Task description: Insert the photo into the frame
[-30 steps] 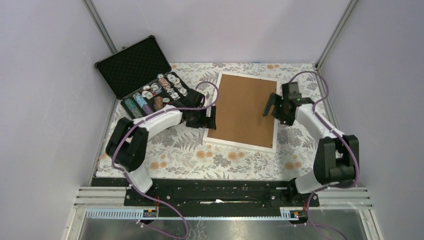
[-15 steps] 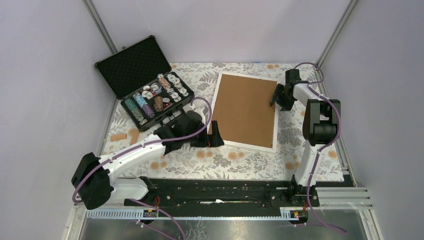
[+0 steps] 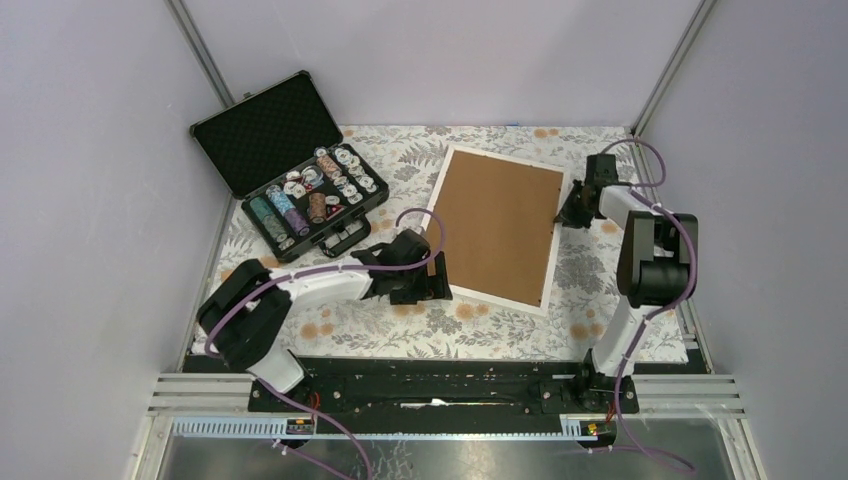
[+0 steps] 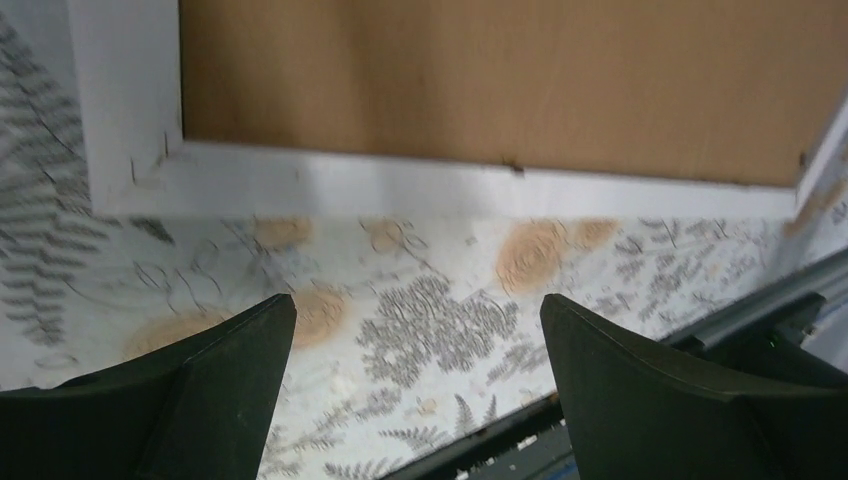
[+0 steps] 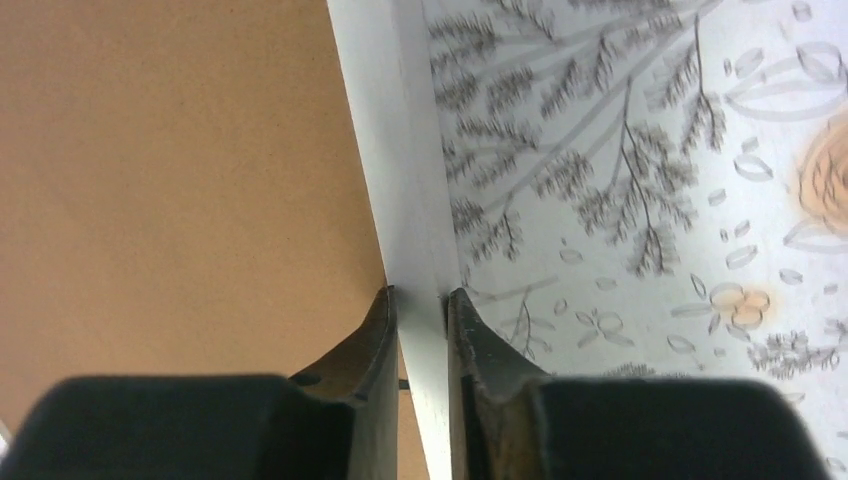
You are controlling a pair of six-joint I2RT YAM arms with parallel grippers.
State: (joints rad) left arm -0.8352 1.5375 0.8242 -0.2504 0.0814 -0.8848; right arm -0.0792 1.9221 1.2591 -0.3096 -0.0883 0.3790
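right tool (image 5: 421, 295) has closed on the frame (image 5: 398, 150), seemingly gripping its edge; left tool (image 4: 415, 305) stays wide.

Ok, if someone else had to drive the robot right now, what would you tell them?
Left gripper: open, empty, over the floral tablecloth just off the near edge of the thin white rectangular picture frame.
Right gripper: shut on the frame's right rail.
The frame lies back-up on the cloth, brown backing board seated in it.
The photo shows in no view; whether it is under the board cannot be told.
Done: frame gripped on one side.
To do: find the photo, or lift the board to check.
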